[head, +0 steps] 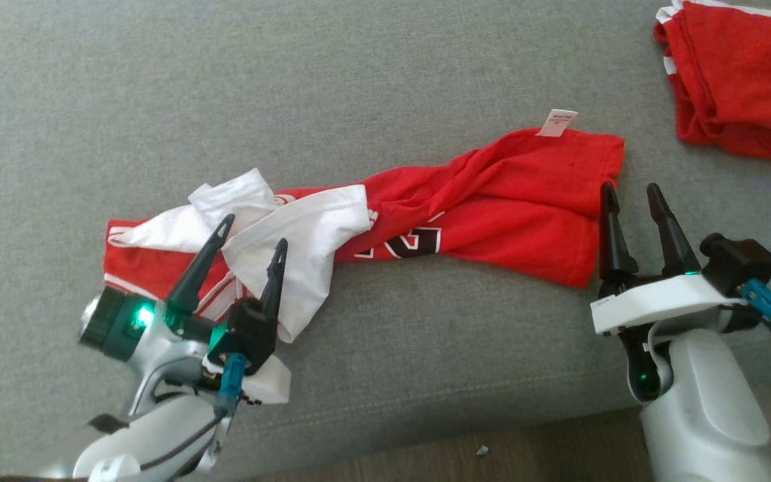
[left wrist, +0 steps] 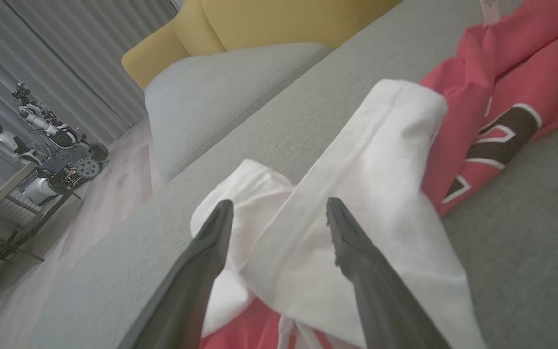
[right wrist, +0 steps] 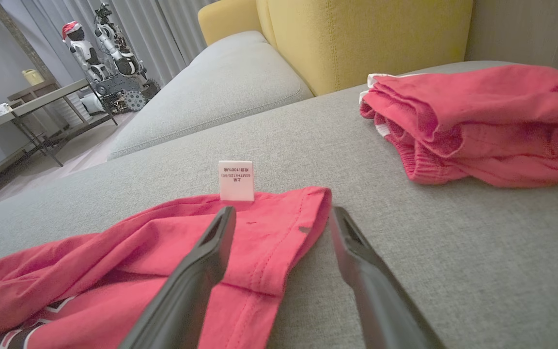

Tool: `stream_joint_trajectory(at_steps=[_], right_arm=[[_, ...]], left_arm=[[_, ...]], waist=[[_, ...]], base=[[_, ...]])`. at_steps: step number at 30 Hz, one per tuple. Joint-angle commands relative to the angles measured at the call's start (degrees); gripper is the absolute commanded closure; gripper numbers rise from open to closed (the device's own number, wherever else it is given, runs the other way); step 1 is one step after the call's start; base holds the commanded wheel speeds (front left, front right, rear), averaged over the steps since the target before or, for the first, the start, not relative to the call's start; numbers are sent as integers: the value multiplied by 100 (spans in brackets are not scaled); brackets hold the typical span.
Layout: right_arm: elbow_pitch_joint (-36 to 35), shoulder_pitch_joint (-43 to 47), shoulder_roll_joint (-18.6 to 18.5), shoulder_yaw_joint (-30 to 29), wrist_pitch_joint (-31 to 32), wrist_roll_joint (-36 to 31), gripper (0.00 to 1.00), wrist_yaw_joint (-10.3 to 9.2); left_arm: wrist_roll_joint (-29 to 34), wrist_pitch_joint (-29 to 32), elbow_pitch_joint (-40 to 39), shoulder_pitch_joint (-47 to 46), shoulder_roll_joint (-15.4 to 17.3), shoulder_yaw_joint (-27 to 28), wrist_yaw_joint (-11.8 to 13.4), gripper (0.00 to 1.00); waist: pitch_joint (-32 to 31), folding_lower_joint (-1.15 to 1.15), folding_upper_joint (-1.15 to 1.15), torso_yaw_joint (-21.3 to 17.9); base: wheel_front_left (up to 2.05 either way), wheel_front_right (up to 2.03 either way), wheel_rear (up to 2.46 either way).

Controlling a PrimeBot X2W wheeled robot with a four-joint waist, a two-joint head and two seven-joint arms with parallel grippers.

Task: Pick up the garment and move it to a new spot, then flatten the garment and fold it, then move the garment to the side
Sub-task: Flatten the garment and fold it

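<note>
Flattening seems in hand: twisted garment (head: pixel 492 214) on the sofa (head: pixel 359 80), left gripper (head: pixel 255 229) over its white end, right gripper (head: pixel 630 187) beside its red hem, fingers of both spread, empty; next, pinch and pull apart

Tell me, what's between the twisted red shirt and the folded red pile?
Bare grey couch separates the shirt from the pile, as the head and right wrist views show.

The head camera looks steeply down on the sofa (head: pixel 359 80), while both wrist cameras sit low and close, facing its yellow cushion (right wrist: pixel 380 39) (all three share the shirt (head: pixel 506 201)).
</note>
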Motion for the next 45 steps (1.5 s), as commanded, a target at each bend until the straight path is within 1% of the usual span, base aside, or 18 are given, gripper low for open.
stream_joint_trajectory(at_steps=[1, 6, 8, 10, 11, 12, 13, 19, 23, 27, 31, 35, 36, 41, 45], right_arm=[[-148, 81, 60, 119, -65, -41, 0, 26], [-138, 71, 63, 158, -65, -22, 0, 26], [-139, 60, 63, 170, -65, -6, 0, 26], [-143, 65, 64, 158, -65, 1, 0, 26], [-145, 72, 64, 149, -65, 1, 0, 26], [-146, 81, 64, 137, -65, -1, 0, 26], [-148, 91, 64, 125, -65, -3, 0, 26], [-180, 120, 65, 64, -65, -37, 0, 26], [-170, 83, 65, 32, -65, -15, 0, 26], [19, -77, 55, -37, -66, 23, 0, 26], [466, -473, -6, -266, -34, 174, 0, 26], [1013, -1000, -59, -438, 219, 422, 0, 26], [1013, -1000, -59, -438, 219, 422, 0, 26], [1707, -1595, -179, -562, 631, 705, 0, 26], [2267, -1972, -320, -629, 969, 667, 0, 26]], left_arm=[[-58, 17, -81, -189, 143, 183, -31, 0], [-493, 224, 104, -139, 117, 289, -264, 0], [-565, 179, 122, -154, 148, 333, -330, 28], [-599, 144, 128, -154, 165, 348, -361, 54], [-610, 130, 130, -149, 172, 351, -370, 69], [-620, 122, 127, -141, 176, 346, -384, 96], [-648, 114, 117, -124, 171, 346, -398, 100], [-707, 6, 42, -48, 139, 344, -417, 100], [-549, -182, -237, -145, 217, 476, -245, 100], [-405, -287, -611, -304, 397, 665, -126, 100], [-359, -319, -852, -384, 625, 802, -89, 100], [-406, -331, -922, -386, 776, 877, -112, 100], [-406, -331, -922, -386, 776, 877, -112, 100], [-414, -316, -967, -402, 832, 888, -114, 100], [-426, -313, -952, -434, 838, 889, -143, 100]], waist=[[0, 0, 0, 3], [15, 0, 0, -6], [13, 0, 0, -17], [0, 0, 0, -19], [-7, 0, 0, -18], [-13, 0, 0, -17], [-21, 0, 0, -14], [-65, 0, 0, 15], [-88, 0, 0, 58], [-96, 0, 0, 118], [-95, 0, 0, 151], [-82, 0, 0, 172], [-82, 0, 0, 172], [-40, 0, 0, 248], [30, 0, 0, 326]], base=[[0, 0, 0], [0, 0, 0], [0, 0, 0], [0, 0, 0], [0, 0, 0], [0, 0, 0], [0, 0, 0], [0, 0, 0], [0, 0, 0], [0, 0, 0], [0, 0, 0], [0, 0, 0], [0, 0, 0], [0, 0, 0], [0, 0, 0]])
